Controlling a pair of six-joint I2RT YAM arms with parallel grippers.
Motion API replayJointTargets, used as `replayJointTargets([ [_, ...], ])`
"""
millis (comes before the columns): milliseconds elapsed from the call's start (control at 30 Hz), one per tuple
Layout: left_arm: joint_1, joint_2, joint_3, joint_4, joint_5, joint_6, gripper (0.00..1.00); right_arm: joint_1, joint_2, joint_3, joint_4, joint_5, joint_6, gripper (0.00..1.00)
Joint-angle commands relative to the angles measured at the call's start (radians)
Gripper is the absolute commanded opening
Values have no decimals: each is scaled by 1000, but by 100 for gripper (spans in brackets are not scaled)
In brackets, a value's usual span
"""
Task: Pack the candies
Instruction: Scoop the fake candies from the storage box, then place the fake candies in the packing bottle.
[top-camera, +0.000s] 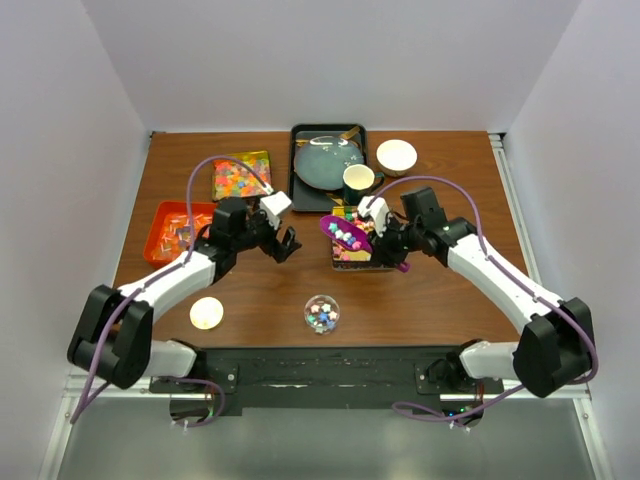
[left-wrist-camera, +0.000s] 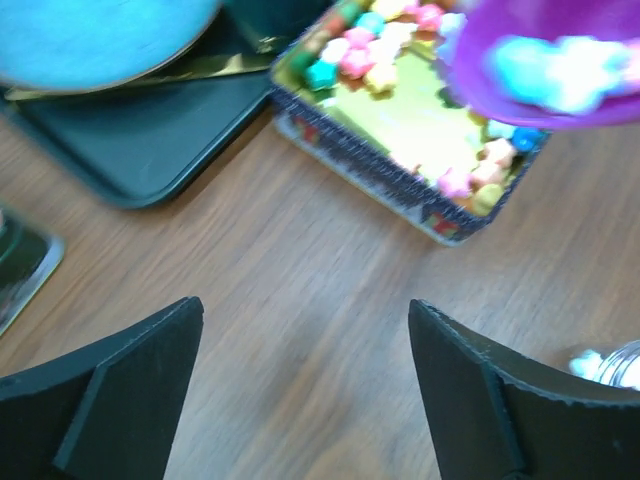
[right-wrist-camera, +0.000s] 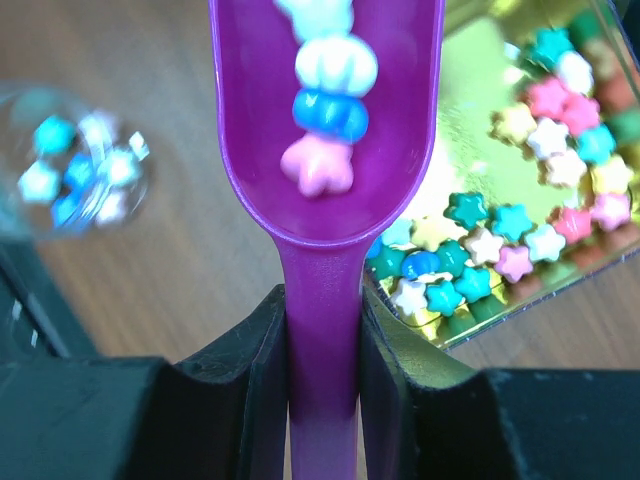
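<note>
Purple scoop (right-wrist-camera: 322, 235) of candies (right-wrist-camera: 328, 115), clamped in right gripper (right-wrist-camera: 322, 320), should travel level until directly above jar (top-camera: 321, 313); left gripper (left-wrist-camera: 303, 320) stands wide, empty.

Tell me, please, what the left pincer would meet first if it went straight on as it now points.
The open left pincer would probably meet bare table, short of the candy tin; depth is unclear.

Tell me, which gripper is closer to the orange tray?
Left. The left gripper hangs open a little right of the orange tray; the right gripper, holding the scoop, is much farther right.
</note>
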Motion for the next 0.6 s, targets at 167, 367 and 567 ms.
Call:
replayJointTargets([
  [167,117,-210,-114,-79,-62,-38,94,15,13,271,-587,-49,-545,0],
  [367,227,-297,-151,-53,-52,-27,95,110,13,309,-732,106,-694,0],
  [567,316,-340,-163,-8,-15,-67,95,257,19,296,-754,233,-700,0],
])
